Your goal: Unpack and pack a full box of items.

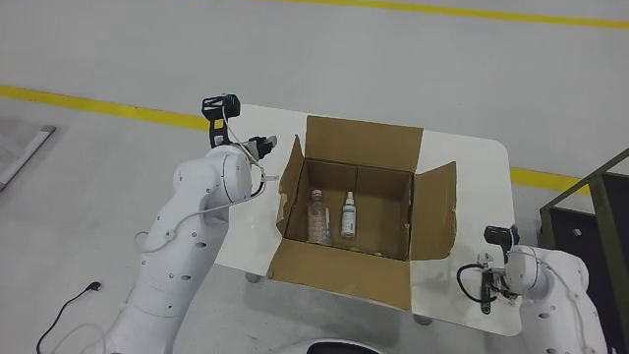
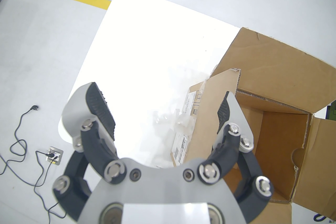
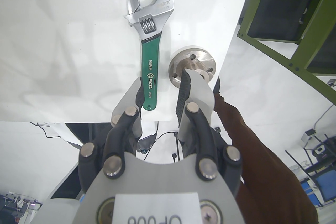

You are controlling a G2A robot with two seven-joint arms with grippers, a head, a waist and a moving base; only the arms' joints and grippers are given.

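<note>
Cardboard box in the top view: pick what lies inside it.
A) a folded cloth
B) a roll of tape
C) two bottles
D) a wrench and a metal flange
C: a clear bottle and a white-labelled bottle lie side by side on the floor of the cardboard box, while the wrench and flange lie outside it on the table.

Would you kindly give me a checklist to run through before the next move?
1. Flaps of the box folded open: ok.
2. Both bottles in it clear from above: ok.
3. Empty left pincer open beside the box: ok.
4. Empty right pincer open above the wrench and flange on the table: ok.
5. No hidden items behind the box's near wall: cannot tell.
</note>
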